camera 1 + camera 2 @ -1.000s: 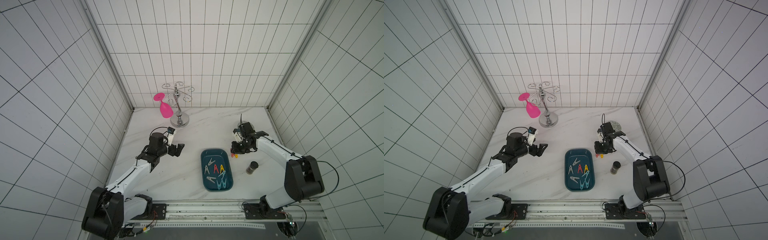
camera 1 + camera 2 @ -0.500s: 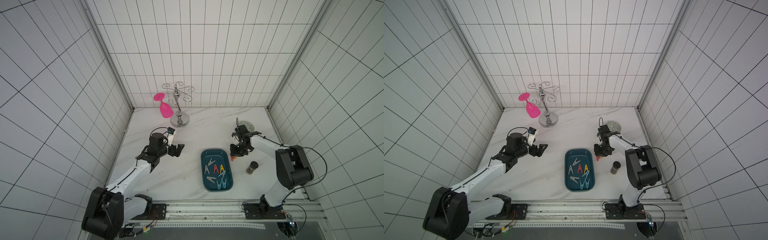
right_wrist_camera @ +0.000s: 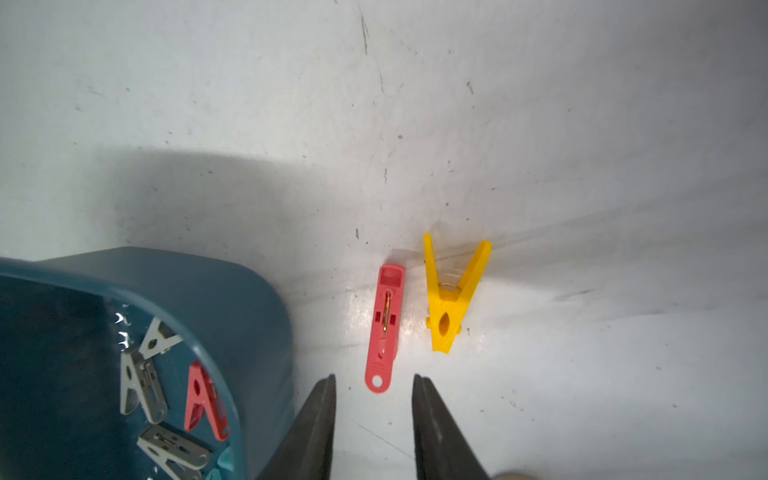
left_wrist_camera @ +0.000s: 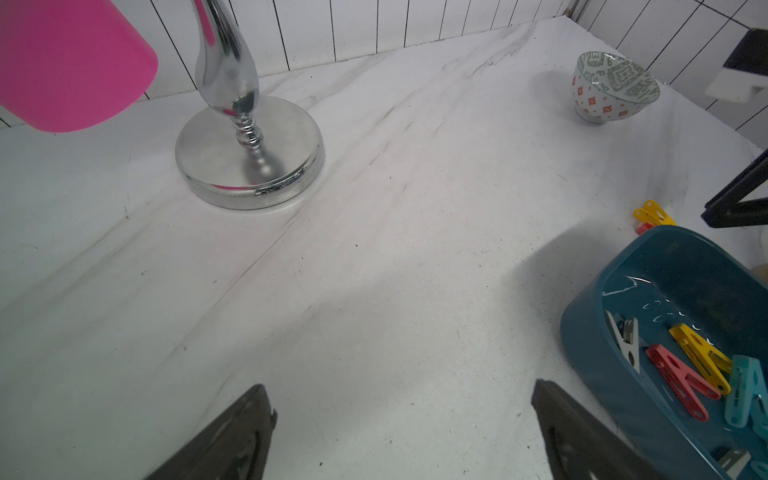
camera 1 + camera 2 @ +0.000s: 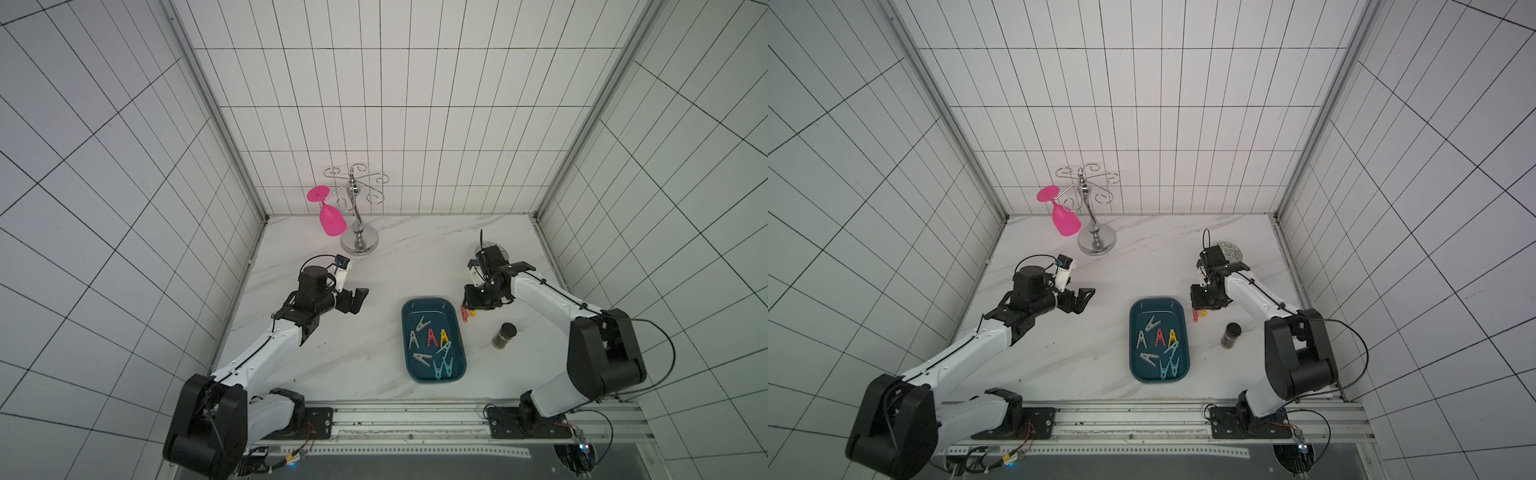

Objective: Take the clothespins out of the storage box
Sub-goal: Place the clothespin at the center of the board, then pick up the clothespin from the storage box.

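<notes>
The teal storage box (image 5: 404, 332) (image 5: 1133, 332) lies at the front middle of the table with several clothespins (image 5: 432, 337) in it: grey, red, yellow and light blue. Two clothespins lie on the table just past its far right corner, a red clothespin (image 3: 384, 328) (image 5: 464, 313) and a yellow clothespin (image 3: 451, 299) (image 5: 472, 311). My right gripper (image 3: 372, 378) (image 5: 471, 305) hangs low over them, open. The red clothespin's holed end sits level with the tips, with a gap on each side. My left gripper (image 4: 403, 388) (image 5: 359, 299) is wide open and holds nothing, well left of the box.
A chrome rack (image 5: 359, 243) with a hanging pink glass (image 5: 331, 220) stands at the back left. A patterned bowl (image 5: 1230, 250) sits behind my right arm. A small dark jar (image 5: 504, 336) stands to the right of the box.
My right gripper's jaws have parted and the red clothespin now lies free on the table beside the yellow one. The left arm has not moved.
</notes>
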Robot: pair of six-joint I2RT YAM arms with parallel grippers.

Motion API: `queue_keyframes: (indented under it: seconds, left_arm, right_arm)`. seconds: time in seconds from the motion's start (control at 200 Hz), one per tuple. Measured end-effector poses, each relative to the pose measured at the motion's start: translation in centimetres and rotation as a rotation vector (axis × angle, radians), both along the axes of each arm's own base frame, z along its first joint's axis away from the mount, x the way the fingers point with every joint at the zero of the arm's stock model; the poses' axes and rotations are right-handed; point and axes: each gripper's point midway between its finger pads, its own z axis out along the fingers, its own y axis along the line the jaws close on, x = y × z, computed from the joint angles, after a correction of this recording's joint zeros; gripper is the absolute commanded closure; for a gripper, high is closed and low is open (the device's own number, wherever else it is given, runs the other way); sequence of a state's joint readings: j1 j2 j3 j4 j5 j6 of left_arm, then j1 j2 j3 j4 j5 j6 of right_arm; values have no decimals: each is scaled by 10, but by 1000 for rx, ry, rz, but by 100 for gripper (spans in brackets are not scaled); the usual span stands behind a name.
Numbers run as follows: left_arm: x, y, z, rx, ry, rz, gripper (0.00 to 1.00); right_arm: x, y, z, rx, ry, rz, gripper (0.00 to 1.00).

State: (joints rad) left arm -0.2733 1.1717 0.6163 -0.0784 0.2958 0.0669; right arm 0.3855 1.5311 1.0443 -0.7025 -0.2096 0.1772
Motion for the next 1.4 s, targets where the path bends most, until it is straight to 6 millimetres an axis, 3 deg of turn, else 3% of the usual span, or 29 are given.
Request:
queue_keyframes:
  seconds: [0.115, 0.235, 0.44, 0.705, 0.865, 1.034, 1.399]
  left_arm:
    - [0, 0, 0, 0, 0, 0, 2]
    - [0, 0, 0, -3, 2, 2, 2]
    - [1, 0, 1, -7, -3, 4, 2]
    - [0, 0, 0, -6, 0, 4, 2]
    - [0, 0, -1, -6, 0, 4, 2]
    - [0, 0, -1, -6, 0, 4, 2]
    - [0, 0, -1, -5, 0, 3, 2]
  right_arm:
    - [-4, 9, 20, 17, -41, 30, 64]
    - [-15, 31, 35, 37, -68, 99, 64]
    - [-44, 76, 43, 69, -71, 231, 64]
    - [-68, 103, 14, 3, -12, 317, 63]
    - [-69, 111, -2, -67, -33, 332, 61]
    - [-64, 124, -5, -104, -114, 335, 59]
    - [-60, 120, -20, -151, -167, 326, 59]
